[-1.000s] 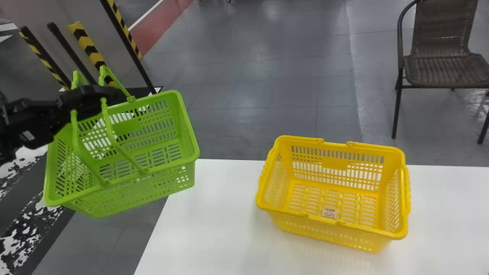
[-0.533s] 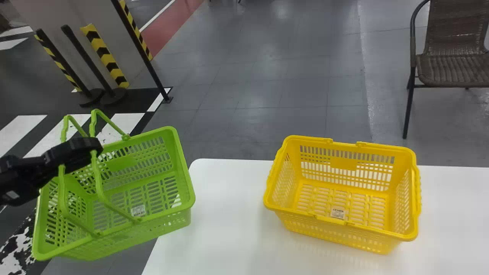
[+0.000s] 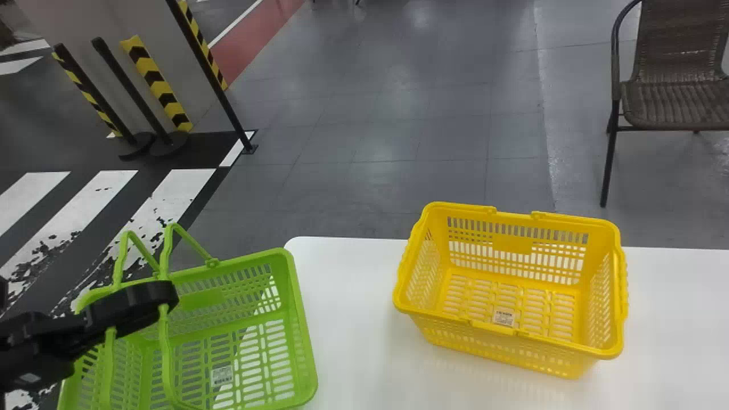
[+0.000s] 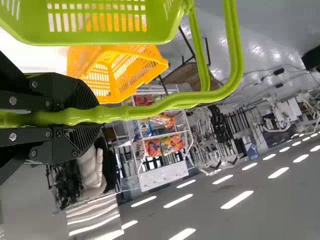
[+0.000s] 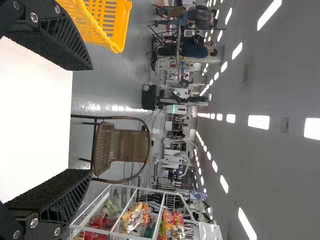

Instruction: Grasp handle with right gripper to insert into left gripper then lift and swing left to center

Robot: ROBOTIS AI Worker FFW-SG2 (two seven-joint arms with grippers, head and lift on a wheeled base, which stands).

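Lower left in the head view, my left gripper holds the two raised handles of the green basket. That basket hangs at the table's left edge. In the left wrist view the green handles run between the closed fingers of my left gripper, with part of the green basket beside them. The yellow basket stands on the white table, its handles folded down on the rim. In the right wrist view my right gripper is open with nothing between its fingers.
The white table carries the yellow basket near its middle. Beyond it stand a brown wicker chair and, at the back left, striped posts. A rack of snack bags shows in the right wrist view.
The green basket and my left gripper have come down and nearer, lately shifting right too. The head view has turned slightly left, so the yellow basket and chair appear farther right.
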